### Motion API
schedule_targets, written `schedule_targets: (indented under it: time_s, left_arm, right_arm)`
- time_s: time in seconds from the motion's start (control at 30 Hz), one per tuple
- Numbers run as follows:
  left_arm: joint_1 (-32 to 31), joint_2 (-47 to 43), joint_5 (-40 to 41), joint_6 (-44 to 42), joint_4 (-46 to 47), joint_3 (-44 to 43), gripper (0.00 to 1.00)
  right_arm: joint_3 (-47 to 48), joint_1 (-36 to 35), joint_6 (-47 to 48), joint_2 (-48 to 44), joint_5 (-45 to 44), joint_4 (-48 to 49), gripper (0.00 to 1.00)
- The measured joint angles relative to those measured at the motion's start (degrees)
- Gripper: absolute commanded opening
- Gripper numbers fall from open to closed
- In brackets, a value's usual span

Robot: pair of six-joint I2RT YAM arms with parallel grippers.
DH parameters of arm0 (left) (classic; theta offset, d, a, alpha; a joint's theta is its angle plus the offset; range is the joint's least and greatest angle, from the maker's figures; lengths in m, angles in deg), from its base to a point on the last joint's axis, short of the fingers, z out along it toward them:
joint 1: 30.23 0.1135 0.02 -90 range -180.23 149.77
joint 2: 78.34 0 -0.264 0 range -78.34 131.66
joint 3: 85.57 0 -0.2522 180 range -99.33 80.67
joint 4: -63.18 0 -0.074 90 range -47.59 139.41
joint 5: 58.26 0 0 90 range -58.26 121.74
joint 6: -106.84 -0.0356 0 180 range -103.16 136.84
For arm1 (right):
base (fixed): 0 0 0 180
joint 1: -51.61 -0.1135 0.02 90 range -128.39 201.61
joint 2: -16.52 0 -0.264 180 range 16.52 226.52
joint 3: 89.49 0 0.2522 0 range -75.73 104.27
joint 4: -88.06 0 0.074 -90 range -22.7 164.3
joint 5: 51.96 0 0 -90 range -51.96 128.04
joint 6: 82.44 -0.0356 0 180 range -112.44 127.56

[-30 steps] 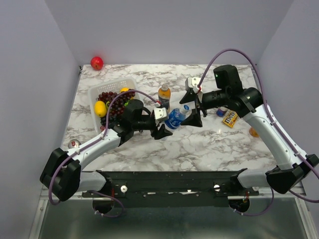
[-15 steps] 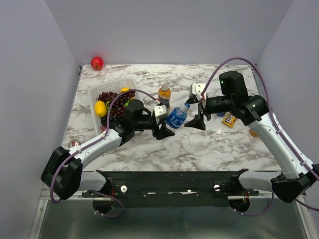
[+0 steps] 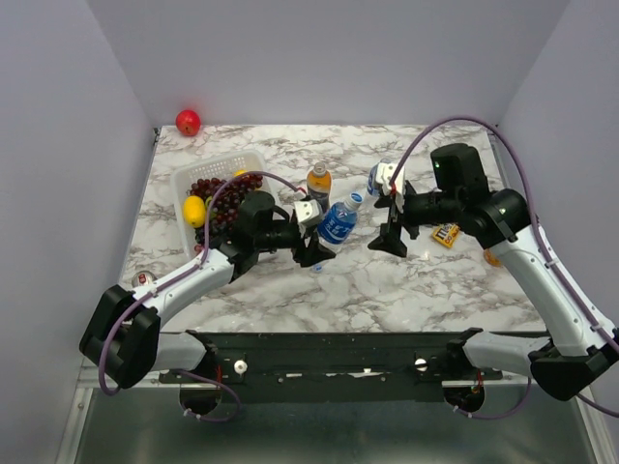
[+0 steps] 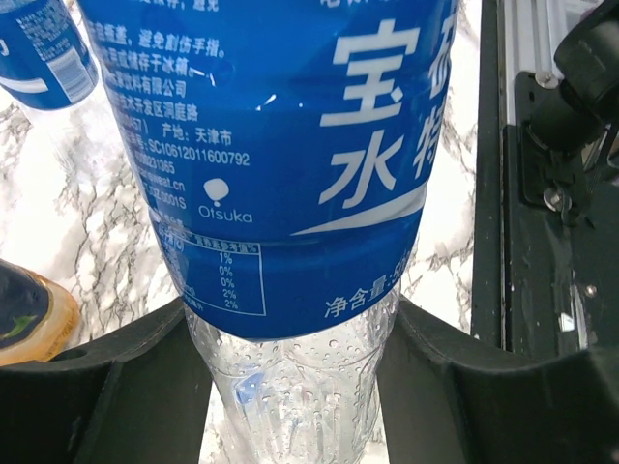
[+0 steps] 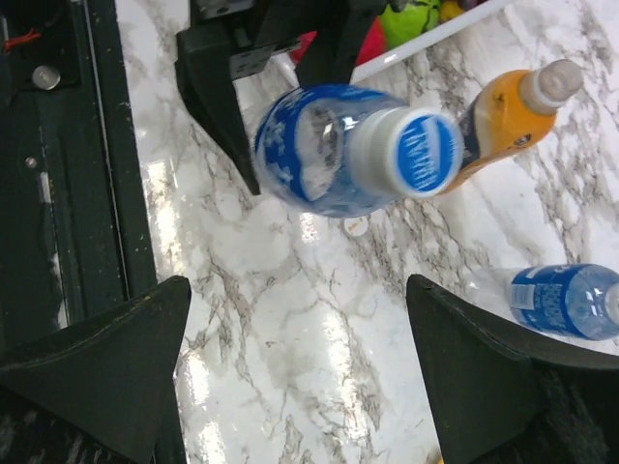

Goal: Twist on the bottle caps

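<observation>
My left gripper (image 3: 315, 247) is shut on a clear bottle with a blue label (image 3: 338, 223) and holds it tilted above the table, neck toward the right arm. It fills the left wrist view (image 4: 280, 145) between the fingers (image 4: 455, 387). A blue-and-white cap (image 5: 426, 153) sits on its neck. My right gripper (image 3: 392, 234) is open and empty, a little to the right of that cap; in its wrist view (image 5: 298, 290) only marble lies between the jaws. An orange drink bottle (image 3: 318, 183) with a white cap (image 5: 559, 82) stands behind. A second blue-label bottle (image 3: 375, 178) stands at the back.
A white basket (image 3: 184, 182) of fruit stands at the left. A small white ring-like cap (image 5: 356, 226) lies on the marble under the held bottle. A yellow candy packet (image 3: 445, 234) lies right of my right gripper. A red apple (image 3: 188, 122) is at the far left corner.
My right gripper has drawn back to the right, away from the held bottle's neck, leaving the cap on it. My left gripper has kept hold of the bottle.
</observation>
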Motion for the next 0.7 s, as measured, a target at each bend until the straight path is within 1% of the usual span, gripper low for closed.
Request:
schedule_targets:
  time_s: [0.1, 0.2, 0.4, 0.53, 0.7]
  left_arm:
    - [-0.5, 0.0, -0.1, -3.8, -3.1, -0.2, 0.00]
    - [-1.6, 0.0, -0.4, -7.1, -6.6, -0.7, 0.00]
    - [-2.8, 0.3, -1.0, -11.1, -10.9, -2.6, 0.00]
    - [-2.8, 0.3, -1.0, -11.5, -11.2, -3.4, 0.00]
    - [-2.7, 0.3, -1.0, -8.4, -9.6, -3.5, 0.00]
  right_arm:
    - [3.8, 0.3, -1.7, 2.2, -0.9, 0.6, 0.99]
    - [7.3, 0.3, -2.4, 4.6, -0.3, 3.5, 1.00]
    - [7.7, 0.3, -0.3, 6.3, 4.5, 6.1, 1.00]
    - [7.0, 0.3, 1.5, 6.8, 6.6, 6.1, 1.00]
    - [4.8, 0.3, 3.8, 6.2, 7.9, 6.0, 0.99]
